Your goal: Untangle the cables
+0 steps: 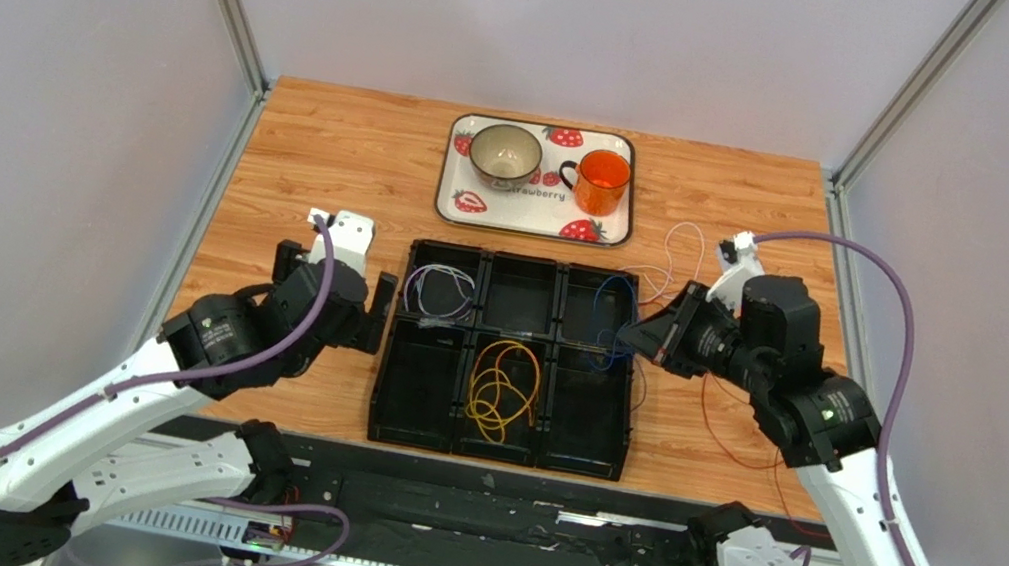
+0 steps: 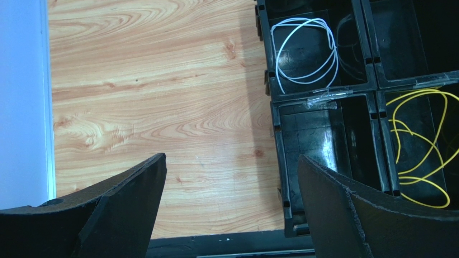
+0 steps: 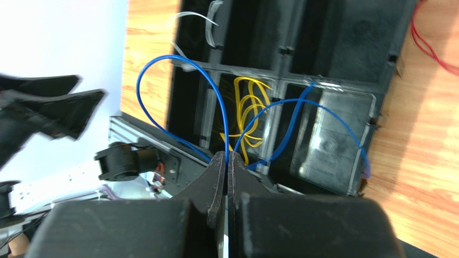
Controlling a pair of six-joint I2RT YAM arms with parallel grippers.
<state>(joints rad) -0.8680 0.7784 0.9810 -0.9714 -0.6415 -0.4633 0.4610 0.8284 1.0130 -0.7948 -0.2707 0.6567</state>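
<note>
blue cable (image 3: pixel 178 57): pinched in the right gripper (image 3: pixel 226 156), fingers pressed together on it; two loops arch out from the pinch over the black tray (image 1: pixel 384 355), and one run trails down to the tray's right edge.
left gripper (image 2: pixel 231 157): fingers spread wide with nothing between them, over bare table just left of the tray.
white cable (image 2: pixel 278 56): coiled alone in the far-left compartment.
yellow cable (image 3: pixel 249 110): loose loops in the near-middle compartment.
red cable (image 3: pixel 428 49): on the table to the right of the tray, partly under the right arm.
pale cable (image 1: pixel 693 237): a thin loop on the table beyond the tray's far-right corner; i can't tell whether it crosses the blue one.
handling, my guess: featherweight and limp but springy, so the loops hold their curve and can flick or snag on a compartment wall; the sheath looks smooth, likely to slide through a light pinch.
where to grip: on a single free strand, clear of any crossing.
</note>
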